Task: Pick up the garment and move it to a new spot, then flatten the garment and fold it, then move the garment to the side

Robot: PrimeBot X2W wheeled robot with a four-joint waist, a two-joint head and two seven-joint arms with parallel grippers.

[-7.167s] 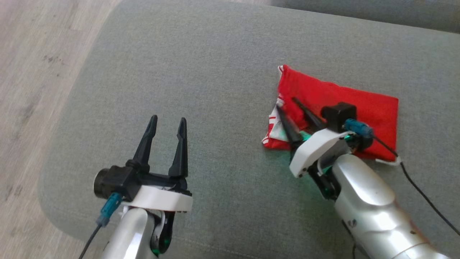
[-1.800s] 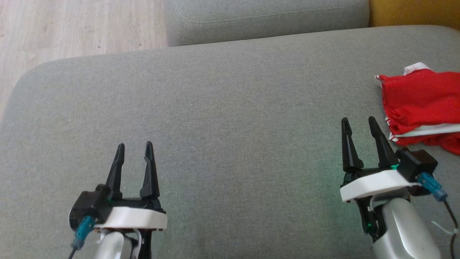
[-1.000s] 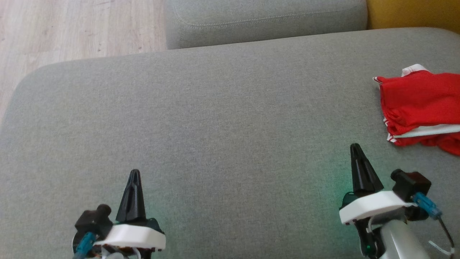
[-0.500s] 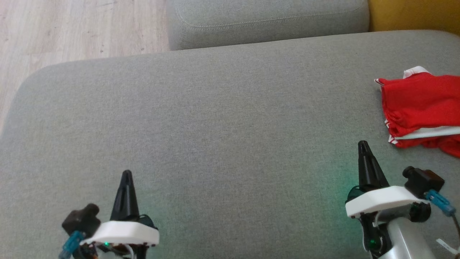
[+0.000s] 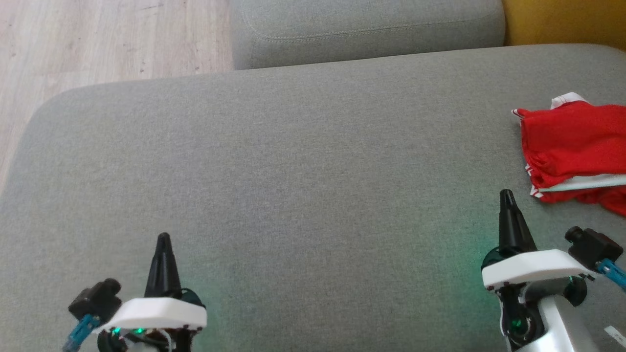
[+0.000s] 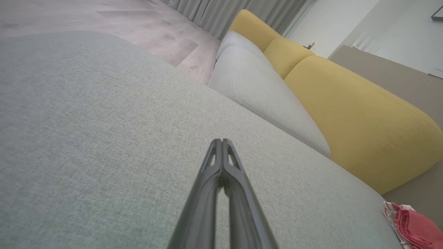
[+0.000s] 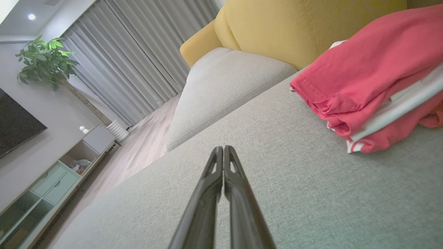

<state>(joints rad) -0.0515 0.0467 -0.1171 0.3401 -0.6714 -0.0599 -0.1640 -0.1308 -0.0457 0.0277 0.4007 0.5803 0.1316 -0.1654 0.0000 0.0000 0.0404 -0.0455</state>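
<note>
The red garment (image 5: pixel 572 146) with white trim lies folded at the right edge of the head view, on the grey sofa seat (image 5: pixel 303 166). The right wrist view has the garment (image 7: pixel 370 76) at the upper right, and the left wrist view catches a corner of the garment (image 6: pixel 412 224) at the lower right. My right gripper (image 5: pixel 507 195) is shut and empty, low on the seat, a little left of and nearer than the garment. My left gripper (image 5: pixel 163 238) is shut and empty at the lower left. Both pairs of fingers (image 7: pixel 223 149) touch at the tips.
A second grey cushion (image 5: pixel 367 24) lies beyond the seat, with a yellow cushion (image 5: pixel 562 19) at the far right. Wooden floor (image 5: pixel 98 39) lies off the seat's left edge. A TV cabinet (image 7: pixel 52 173) and a plant (image 7: pixel 45 62) stand further off.
Both grippers went from open to shut and drew back toward the bottom of the view. The garment lies still; the camera has shifted slightly.
</note>
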